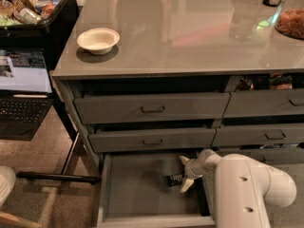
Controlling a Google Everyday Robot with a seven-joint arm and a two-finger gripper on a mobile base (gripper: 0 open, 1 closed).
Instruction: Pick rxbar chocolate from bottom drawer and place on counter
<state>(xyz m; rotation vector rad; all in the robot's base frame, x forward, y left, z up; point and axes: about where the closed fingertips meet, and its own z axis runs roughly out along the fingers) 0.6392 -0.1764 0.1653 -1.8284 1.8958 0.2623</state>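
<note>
camera view: one bottom drawer [133, 190] stands open below the counter [190, 37]. one rxbar chocolate [174, 179] lies flat near the drawer's right wall. one gripper [185, 173] is just right of the bar, its two fingers spread apart. one white bowl [98, 40] sits above the drawer's left end.

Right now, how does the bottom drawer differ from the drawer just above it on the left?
The bottom drawer is pulled far out with its floor showing; the middle drawer sits nearly closed, only its front visible. The bottom drawer holds the rxbar chocolate, with the open gripper right beside it near the right wall; the middle drawer's contents are hidden. Both are grey, wide, and in the left stack under the counter.
</note>
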